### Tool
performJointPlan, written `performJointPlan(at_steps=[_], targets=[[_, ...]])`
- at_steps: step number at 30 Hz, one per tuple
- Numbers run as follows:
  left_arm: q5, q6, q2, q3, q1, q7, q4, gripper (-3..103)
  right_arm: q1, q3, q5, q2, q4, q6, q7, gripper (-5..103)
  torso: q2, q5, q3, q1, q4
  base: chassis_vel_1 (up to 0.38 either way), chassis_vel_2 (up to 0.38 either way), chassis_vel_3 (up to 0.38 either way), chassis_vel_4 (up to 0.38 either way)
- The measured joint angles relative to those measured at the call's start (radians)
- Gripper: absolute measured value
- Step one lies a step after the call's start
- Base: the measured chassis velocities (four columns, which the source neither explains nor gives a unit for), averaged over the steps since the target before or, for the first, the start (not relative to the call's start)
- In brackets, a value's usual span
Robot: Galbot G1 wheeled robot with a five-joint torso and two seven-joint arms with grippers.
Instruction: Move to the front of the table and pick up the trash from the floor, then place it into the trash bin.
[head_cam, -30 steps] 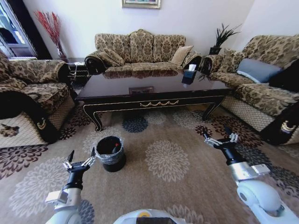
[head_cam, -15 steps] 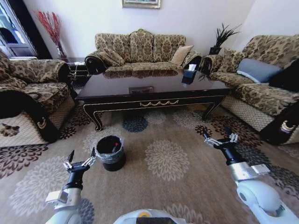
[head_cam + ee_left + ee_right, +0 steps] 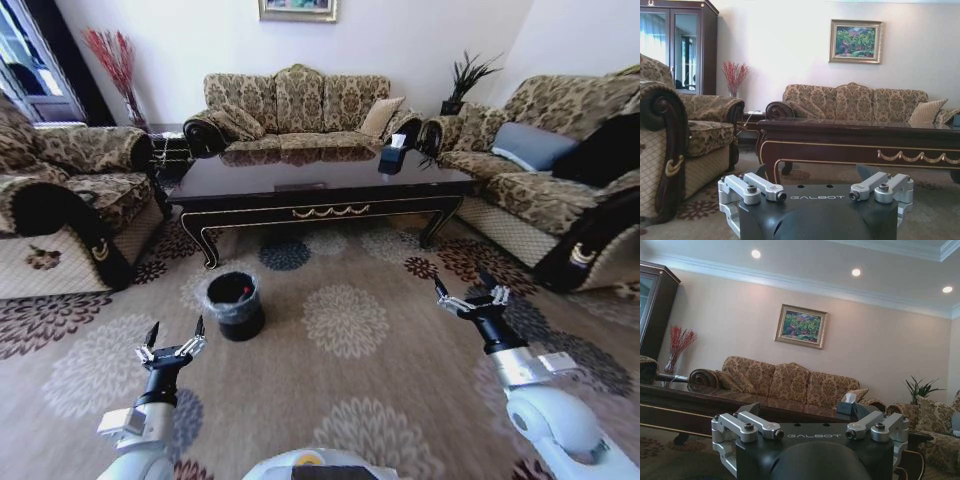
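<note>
1. The large low coffee table of dark glossy wood with gold scroll trim [image 3: 318, 190] stands ahead of the robot in the head view, ringed by brown-and-gold patterned sofas [image 3: 290, 105].
2. Its shiny surface carries a dark tissue box with a white tissue sticking up [image 3: 391, 156], near the far right corner.
3. The tan carpet with big round flower medallions [image 3: 345, 320] covers the floor between the robot and the table.
4. The small round black trash bin lined with a crinkly clear-grey bag [image 3: 235, 305] stands on the carpet in front of the table's left end, apart from its curved leg.
5. Inside the bin a small red spot shows against the dark interior; what it belongs to cannot be told.
6. The left gripper [image 3: 171, 346] hangs above the carpet, nearer the robot than the bin and a little to its left, not touching it; its fingers are spread apart with nothing between them.
7. The right gripper [image 3: 470, 297] is raised over the carpet on the right, well apart from the bin; its fingers are likewise spread and bare.
8. In the left wrist view the left gripper's metal fingers [image 3: 752, 187] stand wide apart, with the table's trimmed apron beyond them.
9. In the right wrist view the right gripper's fingers [image 3: 747, 426] are splayed too, pointing toward the far sofa and a framed landscape painting [image 3: 800, 326] on the wall.
</note>
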Motion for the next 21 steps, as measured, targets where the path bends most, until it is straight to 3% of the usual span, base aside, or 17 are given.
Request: performJointPlan(at_steps=[21], targets=[[0.000, 0.000, 0.000, 0.000, 0.000, 0.000, 0.000, 100, 0.000, 0.000, 0.000, 0.000, 0.000, 0.000, 0.001, 100, 0.000, 0.0008, 0.000, 0.000, -0.0001, 0.353, -0.345, -0.356, 0.345]])
